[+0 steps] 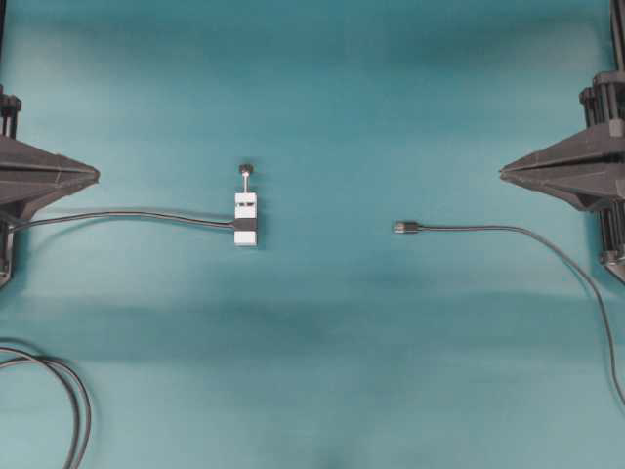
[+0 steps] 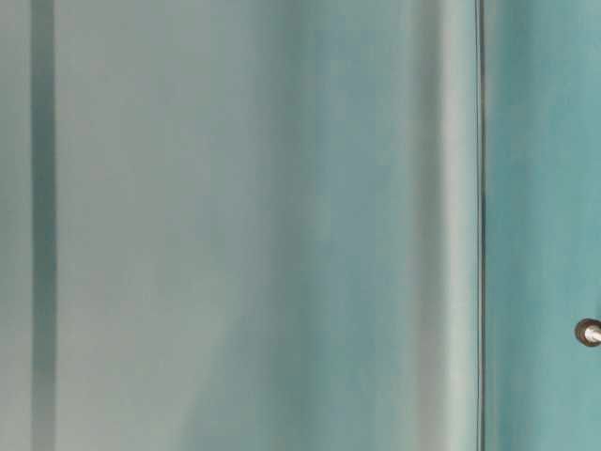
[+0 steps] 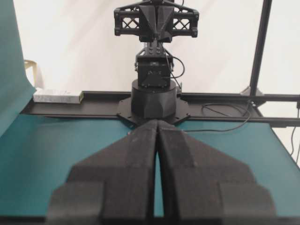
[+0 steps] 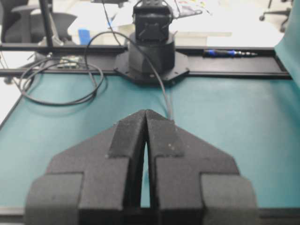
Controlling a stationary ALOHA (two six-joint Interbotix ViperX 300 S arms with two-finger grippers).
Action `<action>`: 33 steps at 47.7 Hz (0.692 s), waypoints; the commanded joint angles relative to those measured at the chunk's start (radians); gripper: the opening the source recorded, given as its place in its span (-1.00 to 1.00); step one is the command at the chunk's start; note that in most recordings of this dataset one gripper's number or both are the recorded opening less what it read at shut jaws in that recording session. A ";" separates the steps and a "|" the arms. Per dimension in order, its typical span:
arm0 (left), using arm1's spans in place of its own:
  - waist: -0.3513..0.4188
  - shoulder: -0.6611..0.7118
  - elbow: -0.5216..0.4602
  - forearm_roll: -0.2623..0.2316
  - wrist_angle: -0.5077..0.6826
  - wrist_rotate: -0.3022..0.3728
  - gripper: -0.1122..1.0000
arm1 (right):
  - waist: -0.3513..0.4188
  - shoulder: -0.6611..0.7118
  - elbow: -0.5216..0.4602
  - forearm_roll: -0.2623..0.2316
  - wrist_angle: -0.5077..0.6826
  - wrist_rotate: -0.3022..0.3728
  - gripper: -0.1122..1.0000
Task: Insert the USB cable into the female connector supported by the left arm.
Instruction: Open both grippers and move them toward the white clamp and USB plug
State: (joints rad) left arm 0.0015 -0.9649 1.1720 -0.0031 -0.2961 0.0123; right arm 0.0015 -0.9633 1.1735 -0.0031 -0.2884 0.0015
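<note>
Nothing grasped yet. Our left gripper (image 1: 96, 175) and right gripper (image 1: 503, 174) both sit at the table edges with their black triangular fingers pressed together, empty. The small white rectangular female connector (image 1: 245, 219), black-banded with a knob-topped pin, lies left of centre on the teal mat (image 1: 322, 371), its dark lead running towards the left arm (image 1: 39, 181). The thin dark grey USB cable (image 1: 508, 232) lies right of centre, silvery plug (image 1: 405, 227) pointing at the connector, well apart. We'd judge the first step is opening both grippers: left takes the block squarely, right pinches just behind the plug, keeping it level.
</note>
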 commanded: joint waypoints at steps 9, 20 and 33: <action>-0.041 -0.008 -0.020 0.000 -0.028 -0.009 -0.80 | 0.009 0.003 -0.026 -0.003 -0.026 0.023 -0.80; 0.015 0.087 -0.028 -0.009 0.092 -0.003 -0.80 | -0.023 0.080 -0.025 -0.003 -0.026 0.044 -0.80; 0.051 0.261 0.044 -0.008 -0.066 0.002 -0.75 | -0.080 0.281 0.038 -0.003 -0.152 0.091 -0.80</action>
State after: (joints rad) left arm 0.0476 -0.7532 1.1950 -0.0107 -0.2961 0.0138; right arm -0.0782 -0.7286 1.2042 -0.0046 -0.3559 0.0721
